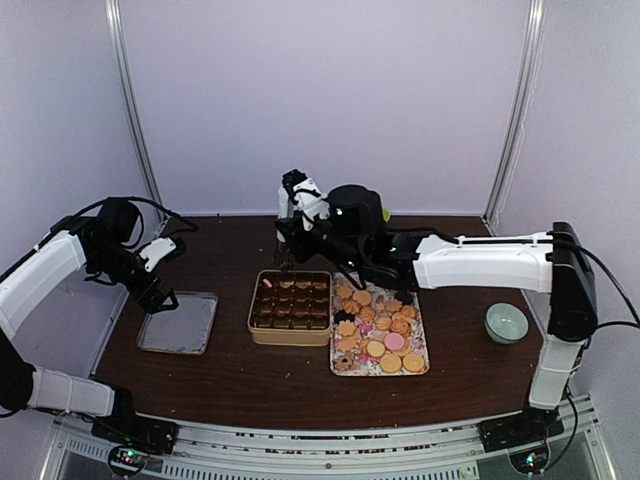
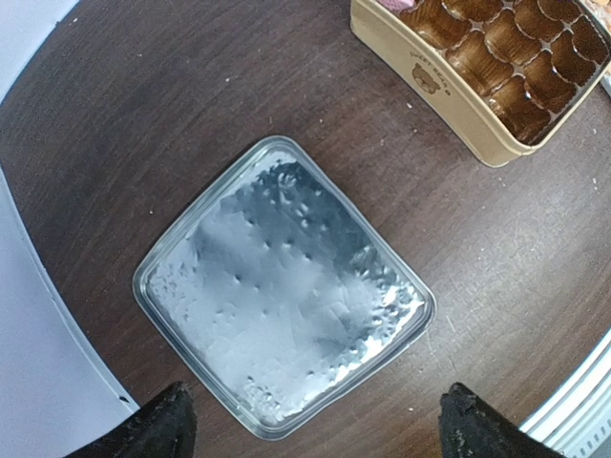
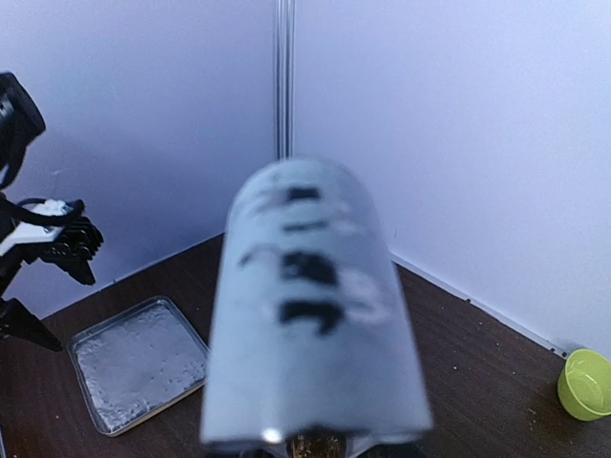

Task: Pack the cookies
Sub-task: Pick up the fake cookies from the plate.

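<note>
A dark brown wooden table (image 1: 250, 370) stands in a booth of pale lavender walls (image 1: 330, 100) with metal corner posts (image 1: 130, 110). The cookies (image 1: 378, 330) lie heaped on a patterned tray (image 1: 421, 330), just right of a cream tin (image 1: 290, 338) lined with brown paper cups (image 2: 496, 67). A silver lid (image 1: 178, 322) lies flat at the left. The left gripper (image 2: 315, 429) hangs above it, fingers spread wide and empty. The right gripper (image 1: 288, 255) reaches over the tin's far edge. A close object is blurred in its own camera, so I cannot tell the gripper's state. A pale green bowl (image 1: 506, 322) sits at the right and a yellow-green bowl (image 3: 585, 384) near the back wall.
</note>
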Available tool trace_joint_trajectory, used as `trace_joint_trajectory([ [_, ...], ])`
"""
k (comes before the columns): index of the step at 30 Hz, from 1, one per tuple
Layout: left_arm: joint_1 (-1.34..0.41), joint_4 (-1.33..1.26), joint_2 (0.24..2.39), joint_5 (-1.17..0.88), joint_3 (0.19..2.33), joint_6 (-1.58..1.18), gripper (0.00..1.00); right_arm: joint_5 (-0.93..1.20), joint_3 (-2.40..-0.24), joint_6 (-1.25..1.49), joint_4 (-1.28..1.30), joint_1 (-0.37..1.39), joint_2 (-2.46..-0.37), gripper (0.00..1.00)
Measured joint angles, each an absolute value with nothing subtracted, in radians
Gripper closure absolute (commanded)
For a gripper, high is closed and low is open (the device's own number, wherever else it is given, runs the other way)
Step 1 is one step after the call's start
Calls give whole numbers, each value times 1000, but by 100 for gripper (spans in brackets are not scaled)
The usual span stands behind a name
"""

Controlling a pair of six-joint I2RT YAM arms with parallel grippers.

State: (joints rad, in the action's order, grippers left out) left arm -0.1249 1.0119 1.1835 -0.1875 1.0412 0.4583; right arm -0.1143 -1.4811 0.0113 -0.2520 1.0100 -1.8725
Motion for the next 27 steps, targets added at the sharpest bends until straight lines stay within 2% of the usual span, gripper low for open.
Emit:
trace_joint_trajectory([
  [6,-125,1013,1183,-183,1042,458,9,-156,-1177,30,-340,1010,-1594,72],
  [14,-125,1013,1184,-181,1061,458,9,-258,-825,75,-350,1045,-1383,71],
  [22,-125,1013,1185,-182,1076,458,9,-295,-745,121,-364,1078,-1345,68],
  [27,-125,1013,1185,-181,1076,458,9,-300,-746,135,-402,1078,-1367,61],
])
